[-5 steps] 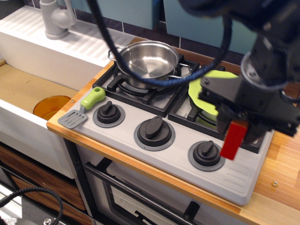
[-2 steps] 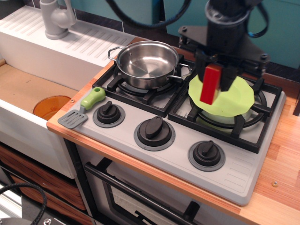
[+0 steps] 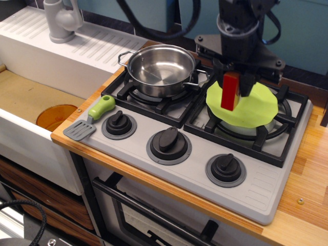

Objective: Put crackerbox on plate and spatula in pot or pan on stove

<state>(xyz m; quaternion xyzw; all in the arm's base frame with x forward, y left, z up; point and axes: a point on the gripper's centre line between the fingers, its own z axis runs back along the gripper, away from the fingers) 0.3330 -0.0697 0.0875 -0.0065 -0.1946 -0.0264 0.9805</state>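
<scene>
Since the earlier frame, the crackerbox (image 3: 231, 91), pinched upright in the gripper (image 3: 234, 82), is brought level over the plate (image 3: 253, 108); released on end, it could be toppled off the rim.

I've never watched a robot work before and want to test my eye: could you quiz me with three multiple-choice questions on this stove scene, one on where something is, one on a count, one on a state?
1. Where does the spatula lie?
A. inside the pot
B. at the stove's front left corner, beside a knob
C. on the plate

2. How many black knobs line the front of the stove?
A. two
B. three
C. five

3. What is the gripper doing?
A. hanging open and empty
B. holding the crackerbox over the plate
C. gripping a pot handle

Answers: 1 B, its grey blade and green handle lie at that corner. 2 B, three knobs show in a row. 3 B, the red box end hangs from it above the green plate; the pot is empty.
</scene>
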